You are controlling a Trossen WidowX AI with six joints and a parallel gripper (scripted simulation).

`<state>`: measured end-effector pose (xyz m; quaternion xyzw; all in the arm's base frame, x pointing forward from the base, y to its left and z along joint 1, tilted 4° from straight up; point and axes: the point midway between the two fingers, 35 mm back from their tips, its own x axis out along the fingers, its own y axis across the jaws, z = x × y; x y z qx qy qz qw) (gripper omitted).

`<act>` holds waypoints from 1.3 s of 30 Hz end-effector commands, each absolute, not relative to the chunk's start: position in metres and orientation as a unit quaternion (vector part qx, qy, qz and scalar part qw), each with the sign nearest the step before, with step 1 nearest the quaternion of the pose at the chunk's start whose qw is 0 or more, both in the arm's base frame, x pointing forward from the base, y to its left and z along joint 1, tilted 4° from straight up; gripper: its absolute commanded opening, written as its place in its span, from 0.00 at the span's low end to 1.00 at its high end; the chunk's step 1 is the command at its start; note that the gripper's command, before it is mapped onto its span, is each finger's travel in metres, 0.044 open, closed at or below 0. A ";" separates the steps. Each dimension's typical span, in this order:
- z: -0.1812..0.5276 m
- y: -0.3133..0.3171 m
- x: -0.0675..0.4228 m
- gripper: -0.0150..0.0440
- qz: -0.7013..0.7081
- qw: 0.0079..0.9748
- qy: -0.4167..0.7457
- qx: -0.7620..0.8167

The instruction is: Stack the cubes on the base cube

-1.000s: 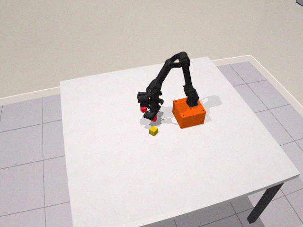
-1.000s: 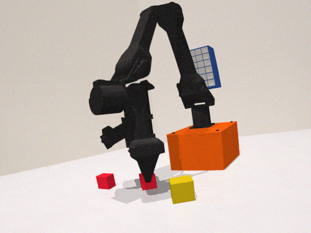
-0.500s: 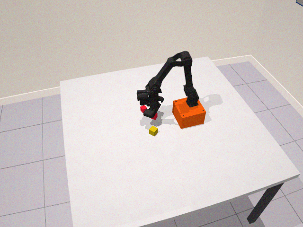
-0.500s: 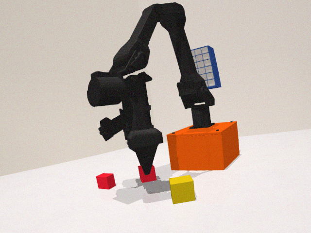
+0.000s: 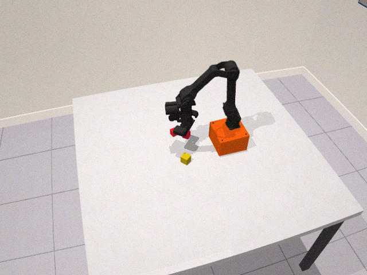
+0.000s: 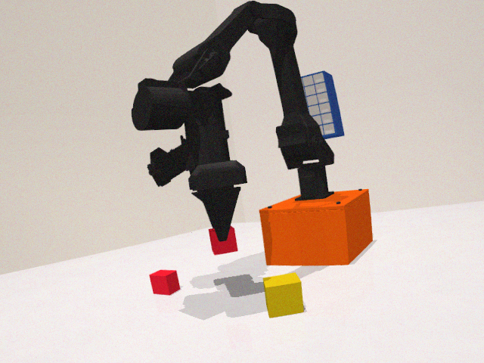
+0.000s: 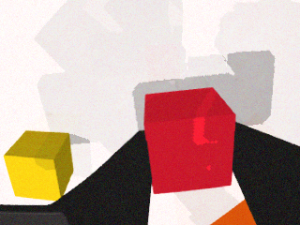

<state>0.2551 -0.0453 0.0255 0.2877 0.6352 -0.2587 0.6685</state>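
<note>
My gripper point(image 6: 222, 233) is shut on a red cube point(image 6: 223, 242) and holds it a little above the white table, left of the orange block. The held cube shows level between my black fingers in the wrist view point(image 7: 189, 141), and partly behind the fingers in the top view point(image 5: 186, 135). A second red cube point(image 6: 164, 282) sits on the table to the left, partly hidden by my gripper point(image 5: 181, 130) in the top view point(image 5: 172, 132). A yellow cube point(image 6: 283, 295) sits on the table in front, also seen in the top view point(image 5: 186, 158) and the wrist view point(image 7: 39, 164).
The arm stands on a large orange block point(image 5: 229, 137), close to the right of my gripper point(image 6: 316, 230). A blue gridded panel point(image 6: 322, 105) hangs behind the arm. The table edges are far from the cubes.
</note>
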 end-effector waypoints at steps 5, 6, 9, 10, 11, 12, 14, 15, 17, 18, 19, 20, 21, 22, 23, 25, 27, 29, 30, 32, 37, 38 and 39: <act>0.054 -0.045 0.253 0.43 -0.255 0.674 0.630 0.289; 0.058 -0.045 0.252 0.43 -0.255 0.674 0.630 0.289; 0.067 -0.045 0.250 0.43 -0.255 0.674 0.630 0.289; 0.068 -0.045 0.249 0.43 -0.255 0.674 0.630 0.289; 0.069 -0.045 0.249 0.43 -0.255 0.674 0.630 0.289; 0.069 -0.045 0.249 0.43 -0.255 0.674 0.630 0.289; 0.068 -0.044 0.250 0.43 -0.253 0.674 0.631 0.288; 0.068 -0.044 0.250 0.43 -0.251 0.675 0.632 0.286; 0.068 -0.041 0.253 0.43 -0.244 0.678 0.635 0.279; 0.067 -0.040 0.254 0.43 -0.240 0.680 0.636 0.275; 0.067 -0.038 0.256 0.43 -0.235 0.682 0.638 0.269; 0.066 -0.036 0.257 0.43 -0.229 0.684 0.640 0.264; 0.066 -0.034 0.259 0.43 -0.224 0.686 0.642 0.259; 0.066 -0.033 0.261 0.43 -0.219 0.688 0.644 0.254; 0.065 -0.031 0.262 0.43 -0.214 0.689 0.646 0.249; 0.064 -0.027 0.266 0.43 -0.204 0.693 0.649 0.239; 0.063 -0.023 0.269 0.43 -0.193 0.696 0.653 0.228; 0.062 -0.020 0.271 0.43 -0.185 0.699 0.655 0.220; 0.062 -0.019 0.272 0.43 -0.182 0.700 0.656 0.217; 0.061 -0.017 0.274 0.43 -0.178 0.701 0.657 0.212; 0.059 -0.007 0.281 0.43 -0.159 0.707 0.662 0.193; 0.058 -0.005 0.283 0.43 -0.155 0.708 0.662 0.189; 0.058 -0.002 0.285 0.43 -0.151 0.709 0.663 0.184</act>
